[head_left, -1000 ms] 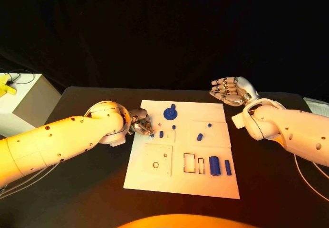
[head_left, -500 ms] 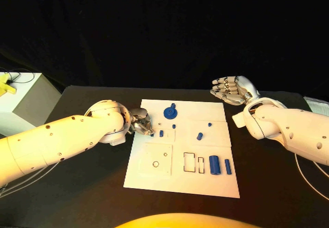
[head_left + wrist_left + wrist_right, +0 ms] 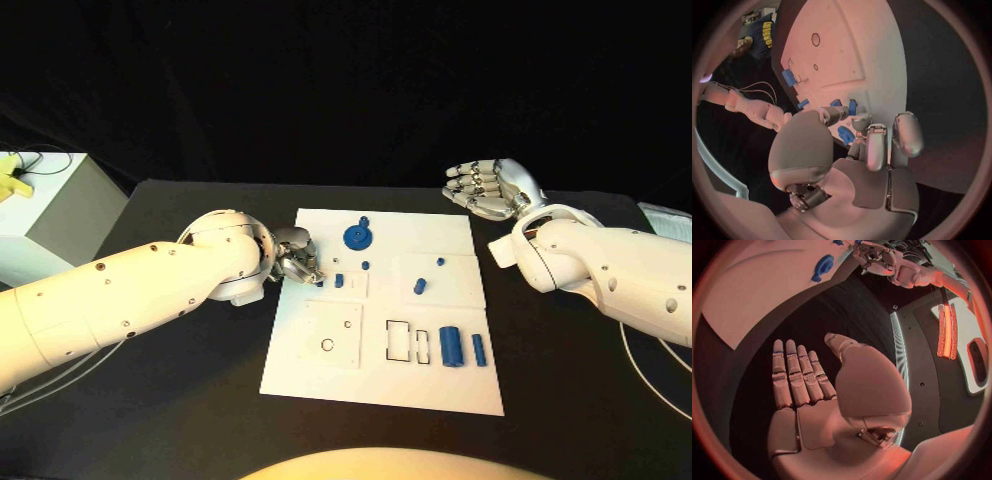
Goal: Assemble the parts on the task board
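While empty above the table, right hand (image 3: 488, 190) open; left hand (image 3: 296, 256) pinching blue part (image 3: 846, 135).

Board (image 3: 433, 385): a white rectangular plate lying flat on the black table, with rectangular outlines and small round holes marked on it. Disc part (image 3: 358, 237): blue, round, near the board's far edge. Small blue pegs (image 3: 365, 266) and a short blue piece (image 3: 420, 288) lie around mid-board, apart from one another. Two blue bars (image 3: 451, 348), side by side, one wide and one narrow, sit beside two empty rectangular slots (image 3: 397, 342) nearer the robot.
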You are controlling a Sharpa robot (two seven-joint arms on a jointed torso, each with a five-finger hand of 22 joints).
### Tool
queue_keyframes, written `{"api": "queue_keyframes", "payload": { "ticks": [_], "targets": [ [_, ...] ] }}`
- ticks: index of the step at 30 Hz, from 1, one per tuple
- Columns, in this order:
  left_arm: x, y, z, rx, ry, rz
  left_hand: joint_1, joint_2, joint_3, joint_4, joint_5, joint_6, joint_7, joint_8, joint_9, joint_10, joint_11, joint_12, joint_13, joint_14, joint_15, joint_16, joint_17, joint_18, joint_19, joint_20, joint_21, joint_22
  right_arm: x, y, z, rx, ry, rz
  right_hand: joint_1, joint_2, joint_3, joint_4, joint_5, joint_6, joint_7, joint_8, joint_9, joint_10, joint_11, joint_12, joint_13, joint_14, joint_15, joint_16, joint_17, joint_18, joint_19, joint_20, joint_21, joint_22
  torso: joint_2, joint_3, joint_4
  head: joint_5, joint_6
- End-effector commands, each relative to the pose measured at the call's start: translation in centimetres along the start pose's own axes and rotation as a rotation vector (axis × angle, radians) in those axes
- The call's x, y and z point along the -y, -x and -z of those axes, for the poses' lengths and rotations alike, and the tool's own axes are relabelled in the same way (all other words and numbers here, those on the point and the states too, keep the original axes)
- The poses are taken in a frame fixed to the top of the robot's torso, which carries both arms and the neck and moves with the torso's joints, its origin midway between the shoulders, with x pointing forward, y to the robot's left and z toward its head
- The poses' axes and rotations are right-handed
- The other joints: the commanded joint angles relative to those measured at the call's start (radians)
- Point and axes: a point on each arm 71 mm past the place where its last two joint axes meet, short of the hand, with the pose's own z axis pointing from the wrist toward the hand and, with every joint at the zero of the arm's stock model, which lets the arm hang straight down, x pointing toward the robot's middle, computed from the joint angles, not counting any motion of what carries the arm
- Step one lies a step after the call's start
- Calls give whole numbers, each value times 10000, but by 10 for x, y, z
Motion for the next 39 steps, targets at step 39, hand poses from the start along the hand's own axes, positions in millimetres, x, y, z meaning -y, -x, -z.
{"api": "queue_keyframes", "payload": {
  "ticks": [39],
  "targets": [
    [1,-7,0,-684,-45,-295,-28,100,1580,-1666,66,171,-119,21,209,60,4,25,9,849,-64,46,1979,-52,83,2,70,11,0,1,1,-68,18,-60,-87,6,-18,-21,57,75,825,-41,-15,79,27,-76,-15,35,59,-44,-40,44,-84,7,-20,-36,2,-7,5,-28,-75]
  ]
}}
